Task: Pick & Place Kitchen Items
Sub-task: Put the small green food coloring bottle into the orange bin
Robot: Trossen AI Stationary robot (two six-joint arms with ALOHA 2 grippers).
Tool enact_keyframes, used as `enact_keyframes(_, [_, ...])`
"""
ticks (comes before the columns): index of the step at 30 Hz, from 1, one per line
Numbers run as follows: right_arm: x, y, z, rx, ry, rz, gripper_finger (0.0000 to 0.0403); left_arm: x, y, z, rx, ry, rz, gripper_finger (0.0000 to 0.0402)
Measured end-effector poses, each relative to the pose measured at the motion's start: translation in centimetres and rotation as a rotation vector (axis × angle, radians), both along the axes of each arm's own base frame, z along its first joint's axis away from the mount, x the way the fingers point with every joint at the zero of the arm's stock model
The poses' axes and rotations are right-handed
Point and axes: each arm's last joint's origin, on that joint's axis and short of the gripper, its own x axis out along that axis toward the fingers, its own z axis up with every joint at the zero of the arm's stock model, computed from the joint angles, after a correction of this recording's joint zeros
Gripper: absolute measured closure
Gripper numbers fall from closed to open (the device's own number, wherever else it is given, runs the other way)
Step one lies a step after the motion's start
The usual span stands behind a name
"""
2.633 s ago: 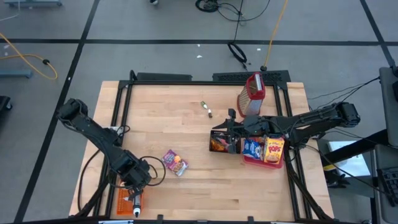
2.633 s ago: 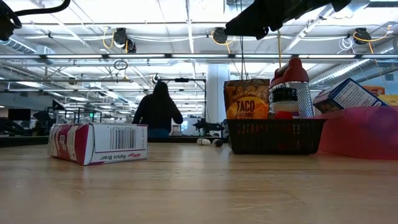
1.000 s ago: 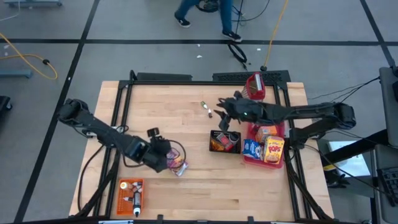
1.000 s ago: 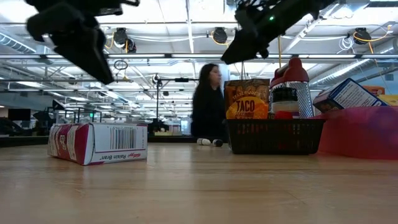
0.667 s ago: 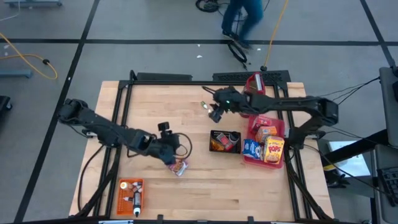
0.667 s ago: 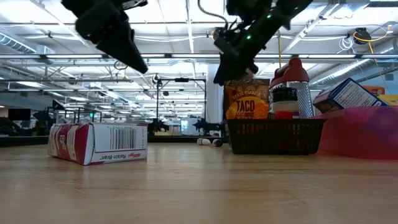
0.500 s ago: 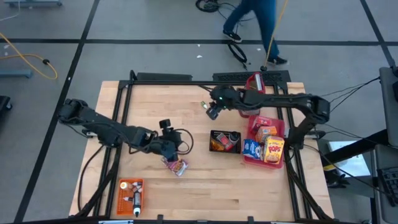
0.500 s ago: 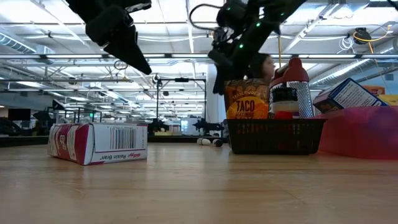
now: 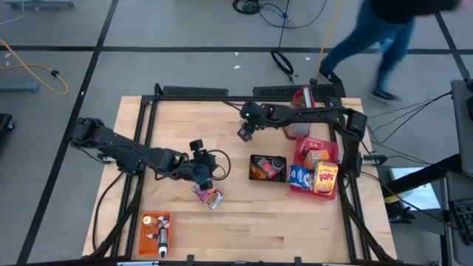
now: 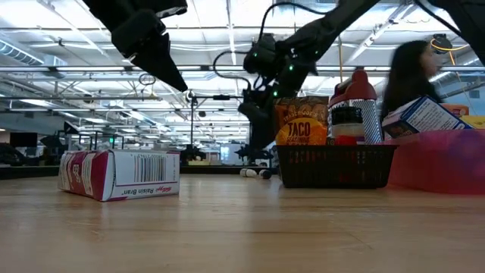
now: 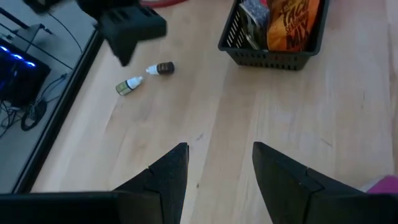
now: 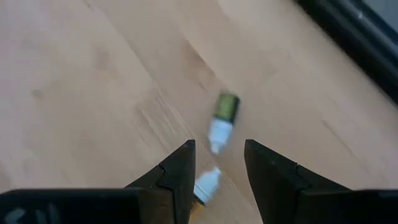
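Since the earlier frames the left arm has left the orange crate point(image 9: 154, 233) at the table's near left corner and swung in toward the middle, while the right arm has moved away from the black mesh basket point(image 9: 267, 168) and reached out to the far side of the wooden table point(image 9: 185, 125); a person point(image 9: 384, 33) now crosses the floor beyond the far edge. Taking the black mesh basket as landmark and going left to right: the orange crate lies well to its left, at the near edge. The left gripper point(image 9: 205, 179) hangs in the air left of the basket, just above the Raisin Bran box point(image 9: 209, 195), which lies flat on the wood; its fingers point(image 11: 166, 174) stand apart with nothing between them. Two tiny bottles point(image 12: 216, 146) lie end to end on the table beyond the basket, toward the far edge, and the right gripper point(image 9: 244, 133) hovers right over them, its fingers point(image 12: 180, 171) parted and empty, not touching either bottle. The basket itself holds an orange taco packet point(image 10: 301, 121). Just right of it, the red tray point(image 9: 303, 188) carries a blue box point(image 9: 298, 176) and a yellow Pops box point(image 9: 326, 178), with a red-capped grater point(image 9: 302, 111) behind the tray at the far edge.
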Motion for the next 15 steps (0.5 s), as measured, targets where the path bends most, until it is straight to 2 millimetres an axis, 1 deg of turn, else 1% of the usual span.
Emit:
enact_keyframes(2, [-0.1, -0.3, -0.8, 0.008, 0.025, -0.007, 0.0273, 0.1, 0.1, 0.1, 0.001, -0.011, 0.001, 0.0220])
enact_keyframes(4, [0.3, -0.8, -1.5, 0.002, 0.012, -0.015, 0.0273, 0.2, 0.2, 0.1, 0.005, -0.015, -0.001, 0.0220])
enact_keyframes(8, [0.3, -1.5, -2.7, 0.012, 0.037, -0.027, 0.0273, 0.5, 0.5, 0.3, 0.001, -0.036, 0.007, 0.0220])
enact_keyframes(15, [0.5, -2.0, -2.5, -0.008, -0.001, -0.031, 0.0273, 0.5, 0.8, 0.3, 0.001, -0.039, 0.017, 0.0220])
